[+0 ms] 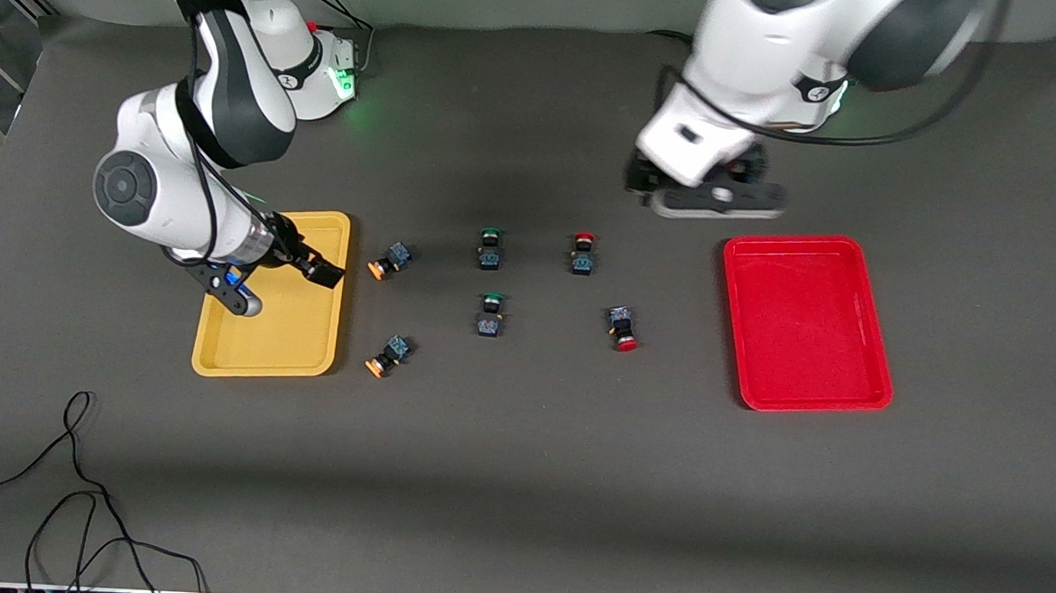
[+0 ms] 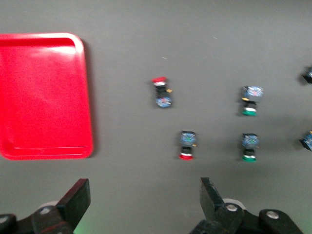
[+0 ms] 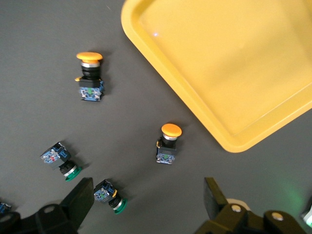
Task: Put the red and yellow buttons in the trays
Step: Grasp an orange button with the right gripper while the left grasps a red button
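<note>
Two yellow-capped buttons [image 1: 390,260] [image 1: 387,355] lie on the table beside the yellow tray [image 1: 291,338]. Two red-capped buttons [image 1: 583,252] [image 1: 622,328] lie between the green-capped ones and the red tray [image 1: 807,320]. Both trays are empty. My right gripper [image 1: 280,285] is open and empty over the yellow tray. Its wrist view shows the tray [image 3: 234,63] and both yellow buttons [image 3: 90,75] [image 3: 167,143] ahead of the open gripper [image 3: 148,202]. My left gripper [image 1: 718,198] hovers over the table by the red tray's corner. It is open and empty [image 2: 144,202], with both red buttons [image 2: 161,92] [image 2: 186,145] and the red tray [image 2: 44,97] in view.
Two green-capped buttons [image 1: 491,248] [image 1: 490,314] lie mid-table between the yellow and the red ones. A loose black cable [image 1: 75,490] lies near the table's front edge at the right arm's end.
</note>
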